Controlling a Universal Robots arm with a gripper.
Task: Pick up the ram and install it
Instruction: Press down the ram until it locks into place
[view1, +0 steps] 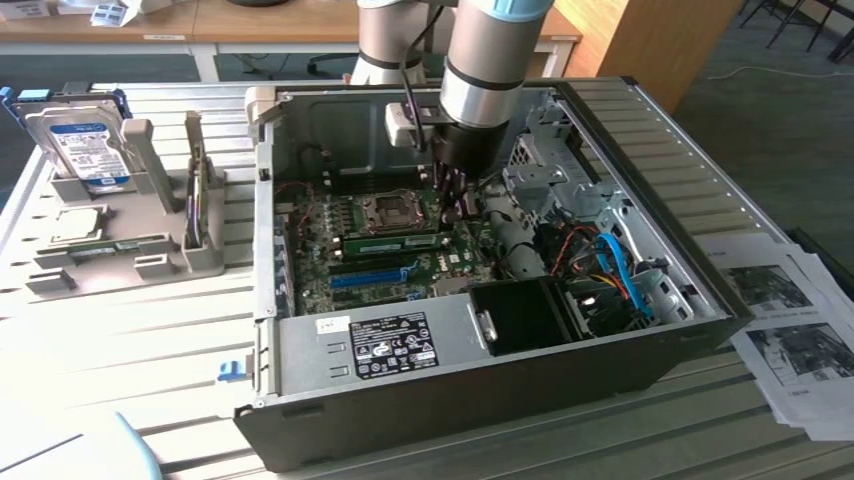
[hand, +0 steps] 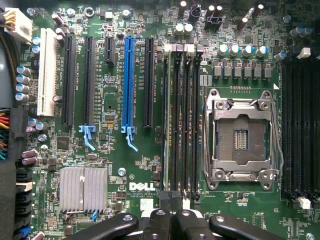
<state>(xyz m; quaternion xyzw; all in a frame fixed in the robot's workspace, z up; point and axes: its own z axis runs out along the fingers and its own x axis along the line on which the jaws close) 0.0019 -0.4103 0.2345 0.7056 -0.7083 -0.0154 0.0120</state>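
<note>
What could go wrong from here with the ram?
The shut gripper sits at one end of the memory slots, so pushing there might tilt the ram rather than seat it evenly. The open CPU socket lies right beside those slots; sideways drift could damage it.

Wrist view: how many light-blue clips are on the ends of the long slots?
2. The first clip is at the end of a black slot. The second clip is at the end of the bright blue slot. More may be hidden.
</note>
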